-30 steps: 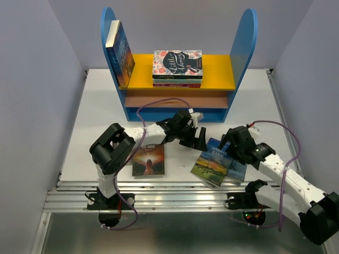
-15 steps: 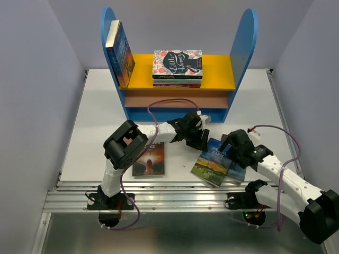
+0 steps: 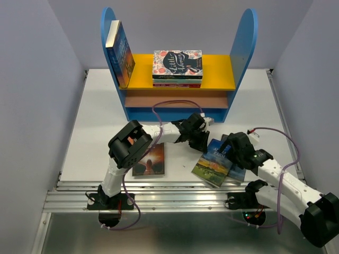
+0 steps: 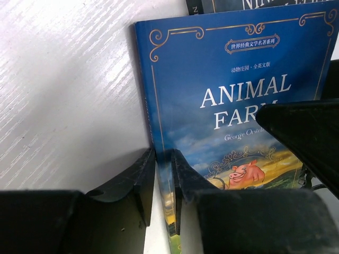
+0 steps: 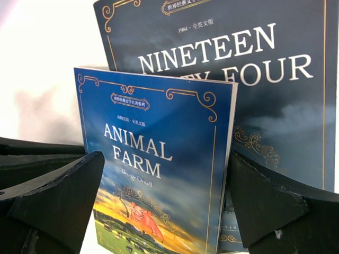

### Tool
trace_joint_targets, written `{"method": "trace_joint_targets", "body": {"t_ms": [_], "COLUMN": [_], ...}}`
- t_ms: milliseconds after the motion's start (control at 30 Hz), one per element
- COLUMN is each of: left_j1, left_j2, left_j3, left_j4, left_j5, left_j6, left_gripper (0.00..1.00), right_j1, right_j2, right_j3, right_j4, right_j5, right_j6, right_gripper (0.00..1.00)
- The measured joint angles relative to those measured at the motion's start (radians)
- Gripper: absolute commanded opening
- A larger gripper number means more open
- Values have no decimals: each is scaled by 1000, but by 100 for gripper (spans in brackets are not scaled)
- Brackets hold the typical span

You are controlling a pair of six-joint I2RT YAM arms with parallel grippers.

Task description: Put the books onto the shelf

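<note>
Left gripper (image 4: 162, 185) pinches the long spine edge of Animal Farm (image 4: 238, 106) at lower centre; right gripper (image 5: 167, 164) straddles it, jaws spread wide, empty.

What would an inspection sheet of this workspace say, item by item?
Surface: white table, metal rails at its near edge.
Job's things: shelf holds one leaning book against its left panel; brown book, Animal Farm and Nineteen Eighty-Four are on the table, Animal Farm overlapping Nineteen Eighty-Four.
Clutter: Little Women stack on the yellow board.
Grippers: left gripper pinches Animal Farm's edge; right gripper open, by the two books.
Cables: purple left cable loops before the shelf; right cable arcs over its arm.
Surroundings: plain walls.
</note>
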State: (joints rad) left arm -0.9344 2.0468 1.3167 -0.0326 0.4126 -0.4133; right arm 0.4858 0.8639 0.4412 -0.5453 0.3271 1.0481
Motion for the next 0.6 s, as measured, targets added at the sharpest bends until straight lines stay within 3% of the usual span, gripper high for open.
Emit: {"method": "trace_joint_targets", "body": {"t_ms": [167,367,533,567,600], "left_j1": [1,5,5,5,5], "left_j2": [0,0,0,0,0], "left_j3": [3,5,7,8,11], "left_j4": [-12,-20,-21,-23,-27], "left_j5": [-5,-8,-11,-12,-15], "left_j6": [0,-3,-3,-3,-3], "left_gripper": [22,21,21,21,21], "right_j1": [-1,-2,-2,-2,-2], "right_j2": [-34,-125,-104,-92,-83], "right_j3": [-14,-12,16,21,23], "right_j4": [35,77,134,144,153], "right_j5": [-54,-96,-154,-167,-176], "right_j6": [-39,-99,-156,-164,-169], "right_gripper": [95,95,93,91,80]}}
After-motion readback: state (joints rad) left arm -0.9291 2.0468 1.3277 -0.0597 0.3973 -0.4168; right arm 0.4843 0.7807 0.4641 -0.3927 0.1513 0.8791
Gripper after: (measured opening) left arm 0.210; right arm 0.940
